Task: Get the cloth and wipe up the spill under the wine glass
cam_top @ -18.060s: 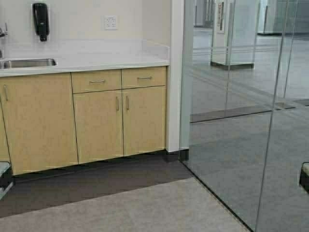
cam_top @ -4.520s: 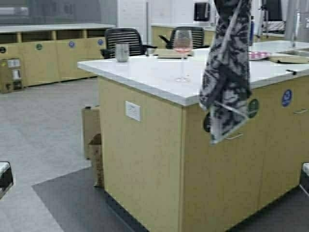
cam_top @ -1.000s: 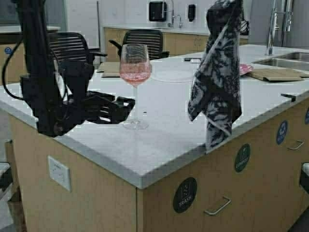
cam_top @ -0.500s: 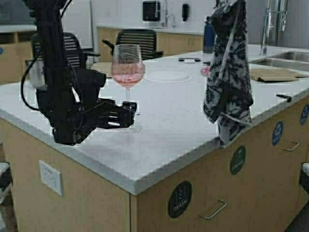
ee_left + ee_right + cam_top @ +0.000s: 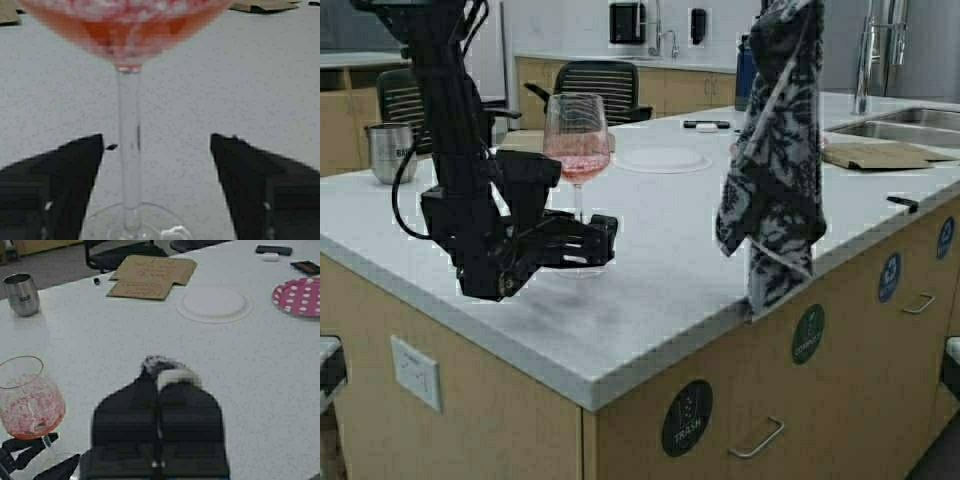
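High view: glass [image 5: 576, 140] stands on table [image 5: 650, 290], near its left front edge. Left gripper [image 5: 605, 240] low at glass stem, fingers spread. Cloth [image 5: 775, 150] hangs at 3 o'clock of glass, over table edge.

Left wrist view: fingers [image 5: 60, 180] wide apart, stem [image 5: 128, 145] between, untouched.

Right wrist view: right gripper [image 5: 159, 375] pinched shut on cloth tuft; glass at 8 o'clock of it.

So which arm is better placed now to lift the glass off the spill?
The left. Its claw is open with the glass stem between its fingers, low over the counter. The right claw is shut on the cloth, hanging off to the side.
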